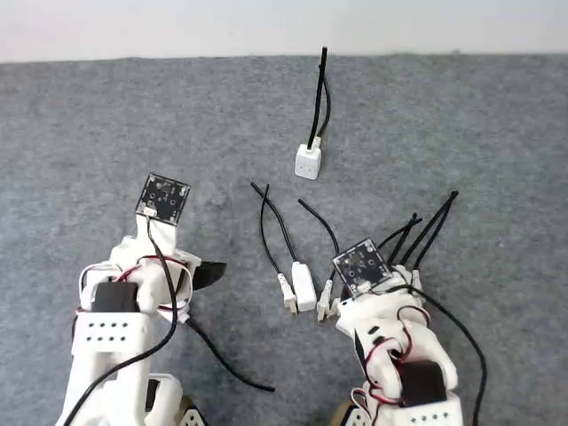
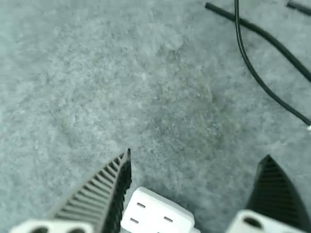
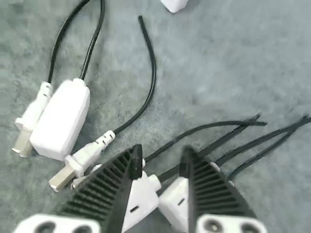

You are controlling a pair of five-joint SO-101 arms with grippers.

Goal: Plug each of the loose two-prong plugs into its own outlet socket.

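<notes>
On the grey felt-covered counter [image 1: 461, 124], the left gripper [image 2: 197, 156] is held low with its black ribbed fingers [image 2: 109, 189] spread wide, and a white outlet socket [image 2: 156, 218] is seen between them. The right gripper [image 3: 163, 153] is set over two white socket blocks [image 3: 141, 199] trailing black cords, its fingers parted narrowly around them. Just beside it, two loose white two-prong plugs [image 3: 80, 162] are laid with a white oblong adapter [image 3: 60, 119] between them. Farther off, a white cube socket [image 1: 307, 162] is seen with a plug seated in it.

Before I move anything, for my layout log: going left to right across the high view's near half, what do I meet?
left arm, loose plug, white outlet socket, second loose plug, right arm
</notes>
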